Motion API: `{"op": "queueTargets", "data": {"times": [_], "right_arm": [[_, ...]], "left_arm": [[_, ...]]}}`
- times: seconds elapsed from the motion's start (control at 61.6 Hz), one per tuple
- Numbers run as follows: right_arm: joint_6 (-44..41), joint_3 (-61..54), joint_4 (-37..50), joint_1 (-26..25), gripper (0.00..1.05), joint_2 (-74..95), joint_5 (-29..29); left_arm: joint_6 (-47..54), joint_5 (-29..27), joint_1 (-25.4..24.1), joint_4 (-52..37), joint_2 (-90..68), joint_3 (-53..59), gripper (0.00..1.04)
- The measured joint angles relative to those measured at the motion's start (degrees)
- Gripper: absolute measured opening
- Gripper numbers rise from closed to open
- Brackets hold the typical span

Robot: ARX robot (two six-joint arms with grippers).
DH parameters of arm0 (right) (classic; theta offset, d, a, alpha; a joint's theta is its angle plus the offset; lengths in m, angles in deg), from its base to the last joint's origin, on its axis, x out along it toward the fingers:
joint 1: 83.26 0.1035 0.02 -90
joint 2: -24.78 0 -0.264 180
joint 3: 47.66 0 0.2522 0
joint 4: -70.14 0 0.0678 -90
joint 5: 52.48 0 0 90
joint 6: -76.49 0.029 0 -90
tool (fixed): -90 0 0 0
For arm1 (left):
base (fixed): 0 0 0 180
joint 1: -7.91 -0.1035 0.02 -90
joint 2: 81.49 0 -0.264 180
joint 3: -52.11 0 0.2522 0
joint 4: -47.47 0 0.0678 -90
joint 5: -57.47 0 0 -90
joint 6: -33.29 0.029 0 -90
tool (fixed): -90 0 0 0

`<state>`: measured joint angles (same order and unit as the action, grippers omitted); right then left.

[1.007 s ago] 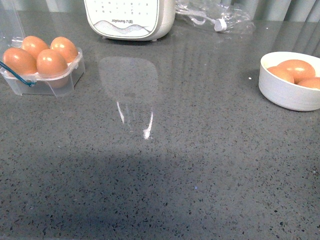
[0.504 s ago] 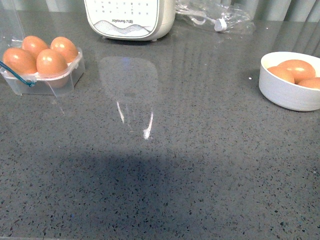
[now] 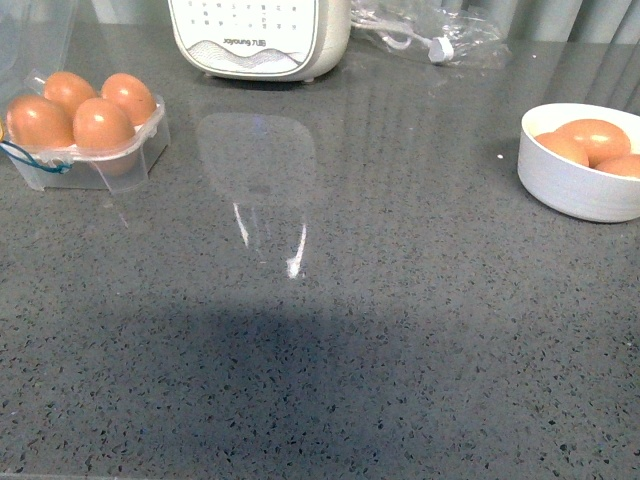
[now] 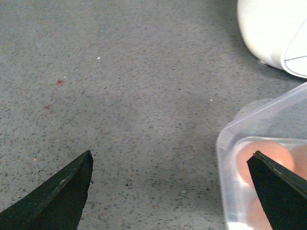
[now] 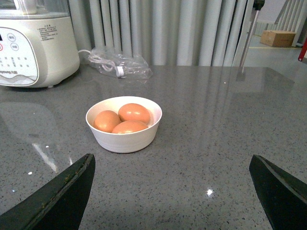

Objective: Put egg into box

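Box [image 3: 90,172] carries four eggs [image 3: 128,97], all cups filled, the egg [image 3: 103,125] in its near cup; we judge filling done, lid perhaps unshut. Left gripper [image 4: 170,153] just beside box, right gripper [image 5: 171,155] well apart from it, both spread and empty.

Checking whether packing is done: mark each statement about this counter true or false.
1. The box holds four eggs. True.
2. The bowl is empty. False: three eggs lie in it.
3. The left gripper and right gripper are both open. True.
4. The right gripper holds an egg. False: nothing is between its fingers.
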<state>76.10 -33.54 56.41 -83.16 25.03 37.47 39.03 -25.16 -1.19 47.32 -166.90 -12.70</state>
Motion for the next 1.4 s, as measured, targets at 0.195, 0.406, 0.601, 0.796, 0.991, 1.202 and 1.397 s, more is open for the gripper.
{"op": "queueTargets", "data": {"times": [0.195,0.406,0.601,0.796,0.991,1.202,1.397], "right_arm": [[0.00,0.00,0.00,0.00,0.97,0.00,0.00],[0.00,0.00,0.00,0.00,0.97,0.00,0.00],[0.00,0.00,0.00,0.00,0.97,0.00,0.00],[0.00,0.00,0.00,0.00,0.97,0.00,0.00],[0.00,0.00,0.00,0.00,0.97,0.00,0.00],[0.00,0.00,0.00,0.00,0.97,0.00,0.00],[0.00,0.00,0.00,0.00,0.97,0.00,0.00]], "left_arm": [[-0.22,-0.04,7.06,2.16,5.25,2.25,0.98],[-0.39,1.92,14.84,4.83,9.35,4.81,0.98],[-0.55,1.73,17.75,6.56,9.86,6.01,0.98],[-1.46,-0.42,17.29,6.27,12.17,6.27,0.98],[-1.27,-2.34,16.00,8.44,20.65,6.64,0.98],[-0.79,-3.41,12.11,17.64,35.60,8.02,0.98],[-0.70,-2.84,9.03,25.35,46.31,8.79,0.98]]}}
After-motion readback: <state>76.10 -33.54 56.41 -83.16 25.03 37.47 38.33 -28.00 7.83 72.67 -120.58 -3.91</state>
